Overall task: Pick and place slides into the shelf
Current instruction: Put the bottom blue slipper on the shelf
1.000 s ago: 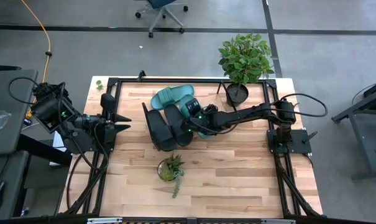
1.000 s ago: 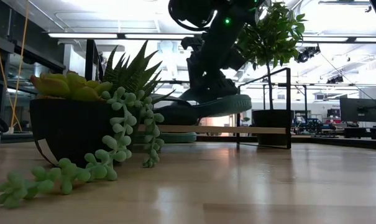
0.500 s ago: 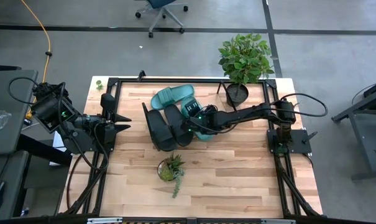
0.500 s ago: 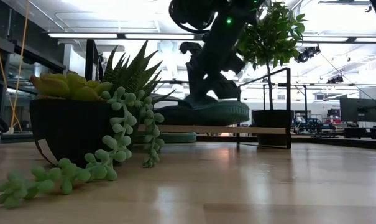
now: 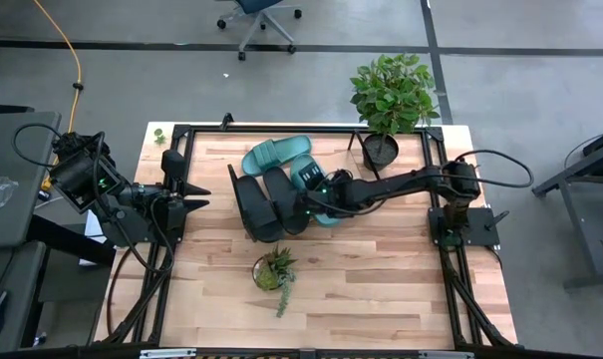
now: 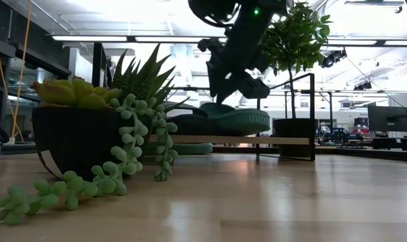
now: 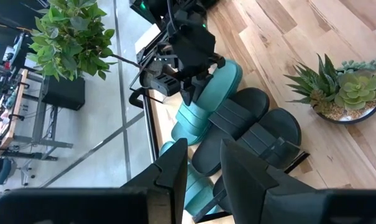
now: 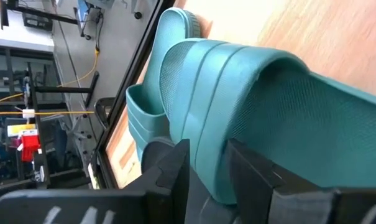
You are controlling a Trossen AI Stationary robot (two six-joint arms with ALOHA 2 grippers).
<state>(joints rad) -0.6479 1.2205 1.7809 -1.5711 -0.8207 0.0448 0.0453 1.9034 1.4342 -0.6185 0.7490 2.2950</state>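
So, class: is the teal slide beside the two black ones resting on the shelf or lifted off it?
Resting on the shelf: the teal slide lies flat along the board, with the right gripper just above it.

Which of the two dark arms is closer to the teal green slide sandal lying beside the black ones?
The right. The right gripper hangs just above that teal green slide sandal, while the left gripper waits at the table's left edge.

Wooden table (image 5: 381, 289) carries shelf (image 5: 243, 172), slides (image 5: 271, 199), two potted plants (image 5: 273, 271)
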